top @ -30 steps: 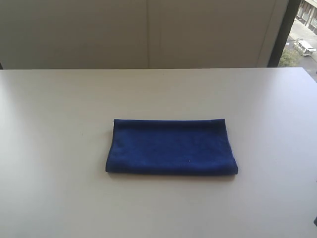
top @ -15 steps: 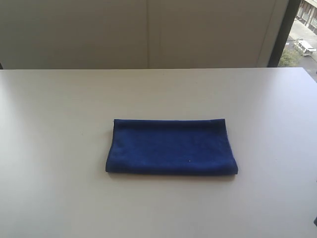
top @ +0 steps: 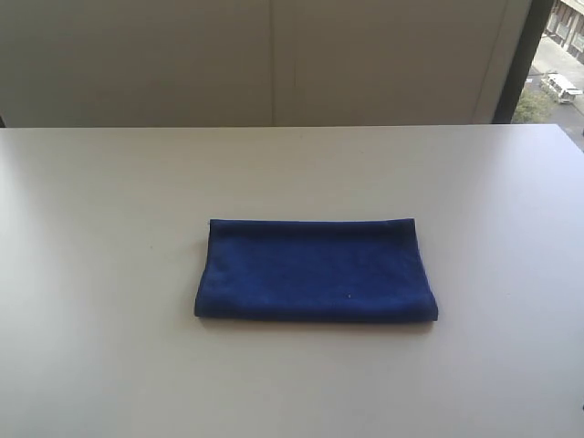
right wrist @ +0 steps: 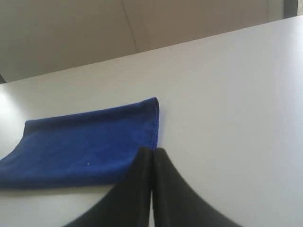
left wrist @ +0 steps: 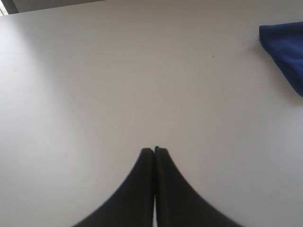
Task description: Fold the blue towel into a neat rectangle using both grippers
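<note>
The left gripper (left wrist: pixel 154 149) and right gripper (right wrist: pixel 152 150) are seen with jaws pressed together, nothing held. The blue towel (top: pixel 315 271) is laid folded at the middle of the table (top: pixel 100 210). Were another fold tried, its stacked layers could be dragged askew by a shallow pinch.

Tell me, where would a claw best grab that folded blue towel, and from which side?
Probably the stitched edge at the right-hand end of the blue towel, near a corner. The towel lies flat on the table, so nothing stands up to pinch. That edge faces the right claw, which is shut. Opening it and coming in low from the right seems best.
</note>
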Action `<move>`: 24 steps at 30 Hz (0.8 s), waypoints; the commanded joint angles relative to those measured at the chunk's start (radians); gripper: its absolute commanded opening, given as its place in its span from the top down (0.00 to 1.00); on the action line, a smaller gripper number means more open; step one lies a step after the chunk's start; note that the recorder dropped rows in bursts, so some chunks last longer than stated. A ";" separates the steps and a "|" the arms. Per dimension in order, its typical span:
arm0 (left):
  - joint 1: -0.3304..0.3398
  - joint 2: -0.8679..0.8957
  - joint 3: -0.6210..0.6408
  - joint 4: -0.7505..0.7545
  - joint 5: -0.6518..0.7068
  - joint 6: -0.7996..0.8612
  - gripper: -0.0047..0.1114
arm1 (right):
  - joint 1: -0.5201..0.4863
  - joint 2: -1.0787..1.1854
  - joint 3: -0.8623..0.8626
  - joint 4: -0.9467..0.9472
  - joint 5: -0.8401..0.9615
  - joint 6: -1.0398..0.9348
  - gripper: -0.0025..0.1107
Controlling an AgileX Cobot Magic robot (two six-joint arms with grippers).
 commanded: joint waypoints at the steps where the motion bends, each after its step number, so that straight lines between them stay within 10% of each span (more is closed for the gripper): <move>1: 0.005 -0.005 0.004 0.001 -0.005 0.000 0.96 | -0.063 -0.123 0.006 0.036 -0.001 0.055 0.98; 11: 0.005 -0.005 0.004 0.001 -0.005 0.000 0.96 | -0.077 -0.220 0.006 0.120 -0.021 0.335 0.98; 13: 0.005 -0.005 0.004 0.001 -0.005 0.000 0.96 | -0.077 -0.220 0.006 0.200 0.020 0.148 0.98; 18: 0.005 -0.005 0.004 0.001 -0.005 0.000 0.96 | -0.077 -0.220 0.006 0.788 0.231 -1.022 0.98; 24: 0.005 -0.005 0.004 0.001 -0.005 0.000 0.96 | -0.128 -0.220 0.006 0.836 0.228 -1.222 0.98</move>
